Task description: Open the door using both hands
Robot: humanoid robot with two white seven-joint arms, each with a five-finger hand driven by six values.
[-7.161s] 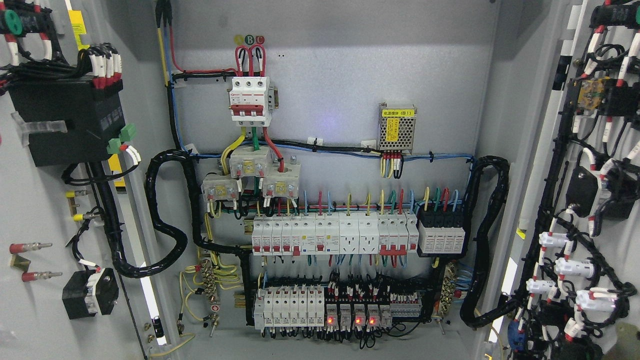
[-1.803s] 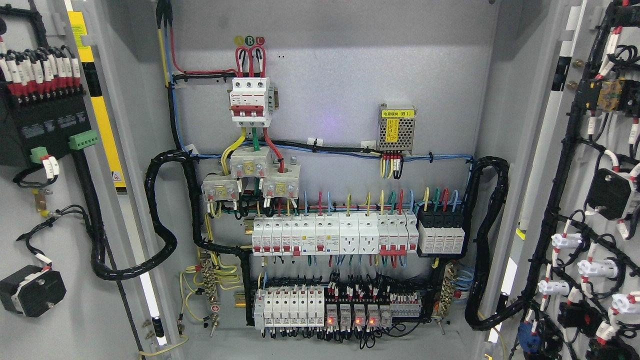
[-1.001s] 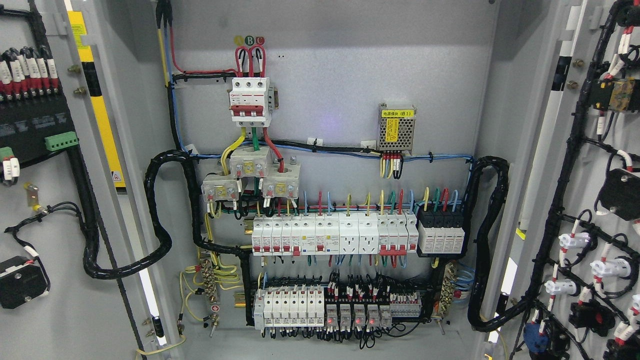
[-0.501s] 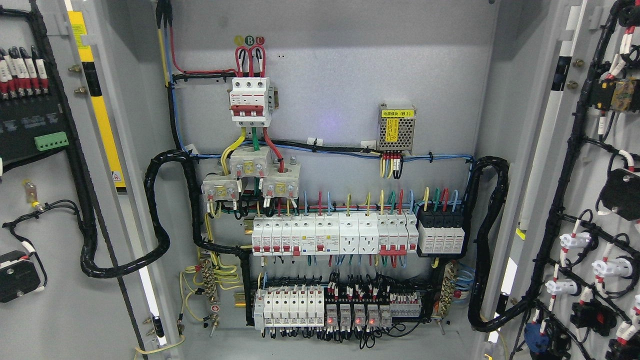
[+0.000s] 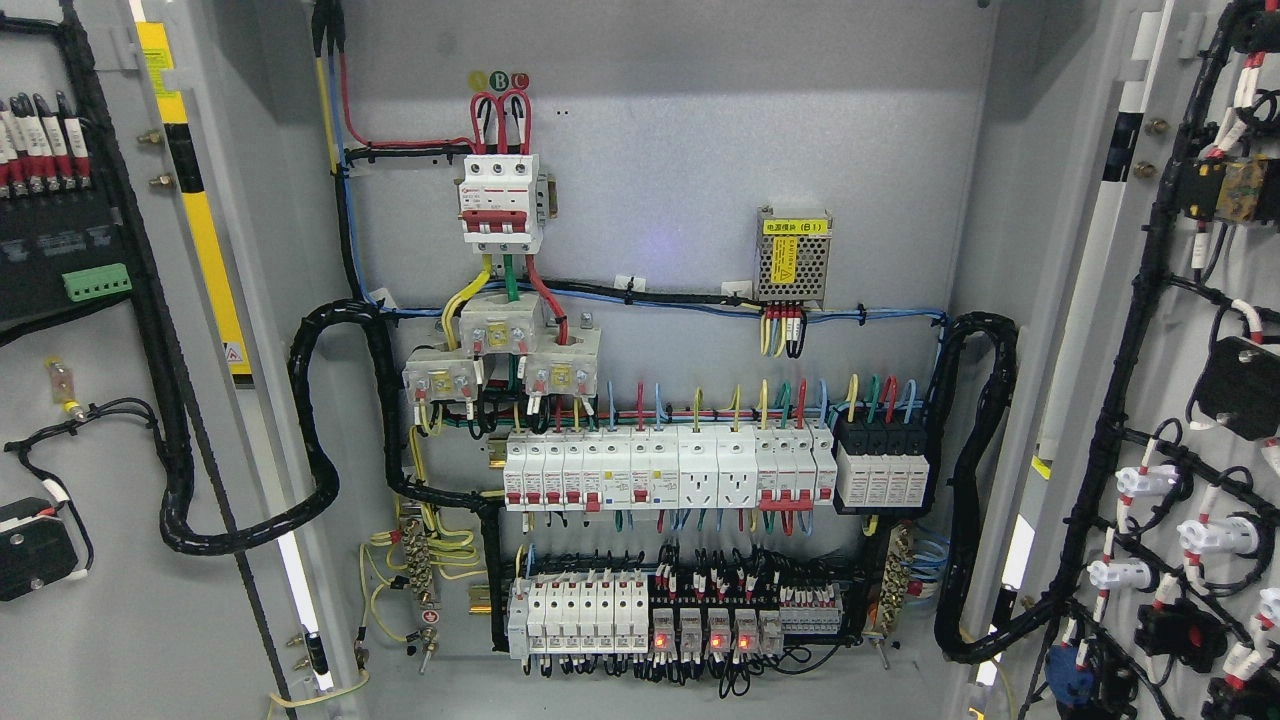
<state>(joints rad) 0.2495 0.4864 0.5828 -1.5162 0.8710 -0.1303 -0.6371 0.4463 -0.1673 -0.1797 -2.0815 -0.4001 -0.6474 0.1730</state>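
no part of the robot's body shows anywhere in the frame: neither arm nor hand appears, so its colours and markings cannot be told.

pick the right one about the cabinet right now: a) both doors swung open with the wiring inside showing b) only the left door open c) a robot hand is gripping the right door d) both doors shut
a: the left door and the right door both stand swung outward, their inner faces with wiring turned toward the camera, and the back panel with the breaker rows is fully exposed. No robot hand is in view.
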